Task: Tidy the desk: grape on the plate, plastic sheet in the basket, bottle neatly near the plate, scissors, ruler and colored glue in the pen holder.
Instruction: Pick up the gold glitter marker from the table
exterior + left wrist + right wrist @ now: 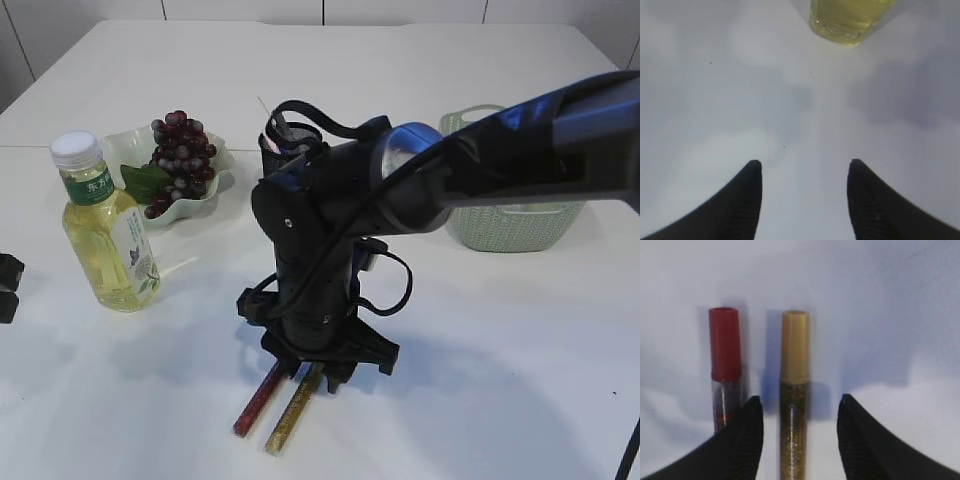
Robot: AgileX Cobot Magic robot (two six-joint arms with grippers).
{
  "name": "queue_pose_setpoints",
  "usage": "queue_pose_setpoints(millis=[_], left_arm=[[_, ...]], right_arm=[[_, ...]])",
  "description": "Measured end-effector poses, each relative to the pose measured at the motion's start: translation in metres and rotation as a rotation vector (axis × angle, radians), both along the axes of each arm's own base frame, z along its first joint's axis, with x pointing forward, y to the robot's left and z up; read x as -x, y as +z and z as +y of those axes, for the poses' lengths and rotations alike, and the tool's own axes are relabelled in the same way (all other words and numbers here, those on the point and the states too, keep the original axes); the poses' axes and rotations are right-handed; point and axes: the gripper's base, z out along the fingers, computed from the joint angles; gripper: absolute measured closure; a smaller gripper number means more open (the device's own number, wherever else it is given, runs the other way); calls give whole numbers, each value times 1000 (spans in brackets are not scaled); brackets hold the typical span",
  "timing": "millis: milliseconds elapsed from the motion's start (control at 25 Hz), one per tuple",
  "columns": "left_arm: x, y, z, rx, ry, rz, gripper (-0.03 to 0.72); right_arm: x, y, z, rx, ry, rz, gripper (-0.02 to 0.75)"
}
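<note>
Two glue tubes lie side by side on the white table: a red one (257,401) (725,365) and a gold glitter one (292,412) (794,390). My right gripper (800,407) (322,375) is open and low over them, with the gold tube between its fingers and the red tube just outside the left finger. Purple grapes (182,160) lie on the pale green plate (125,148). The bottle of yellow drink (103,226) (850,20) stands upright in front of the plate. The black mesh pen holder (283,150) is mostly hidden behind my right arm. My left gripper (804,170) is open and empty over bare table.
A pale green woven basket (520,225) stands at the right, partly behind my right arm. The left arm's tip (8,285) shows at the left edge. Scissors, ruler and plastic sheet are not visible.
</note>
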Motion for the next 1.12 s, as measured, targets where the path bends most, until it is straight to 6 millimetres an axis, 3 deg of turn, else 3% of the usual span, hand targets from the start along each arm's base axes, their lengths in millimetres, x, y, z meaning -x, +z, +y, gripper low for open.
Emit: queue_pose_setpoints(millis=[520, 600, 800, 1120], left_arm=[[0, 0, 0, 2, 1, 0, 293], [0, 0, 0, 2, 1, 0, 293], [0, 0, 0, 2, 1, 0, 293], [0, 0, 0, 3, 1, 0, 295]], right_arm=[[0, -10, 0, 11, -7, 16, 356], [0, -10, 1, 10, -7, 15, 391], [0, -10, 0, 11, -9, 21, 610], [0, 1, -6, 63, 145, 1, 636]])
